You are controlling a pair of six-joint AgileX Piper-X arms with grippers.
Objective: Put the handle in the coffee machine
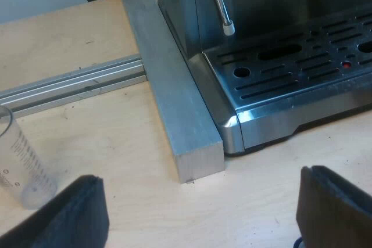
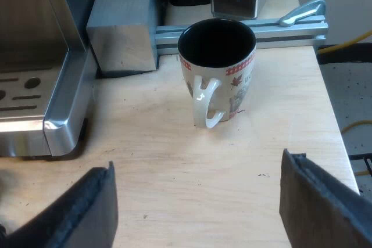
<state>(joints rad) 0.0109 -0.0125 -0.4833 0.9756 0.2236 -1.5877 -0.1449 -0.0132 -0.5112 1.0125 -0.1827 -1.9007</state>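
Nothing legible. The glass [image 1: 23,166] just beside the left gripper [image 1: 199,201] has graduation lines with figures too small to read. The mug [image 2: 241,88] ahead of the right gripper [image 2: 197,193] has leaf prints and lettering by its handle, unreadable.

White mug [image 2: 225,87] w/ red check bands, black inside; silver machine [image 1: 290,79]; pale wood table [image 2: 174,166].

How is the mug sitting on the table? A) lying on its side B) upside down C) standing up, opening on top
C, because the mug stands upright on the wooden table with its dark round opening facing up.
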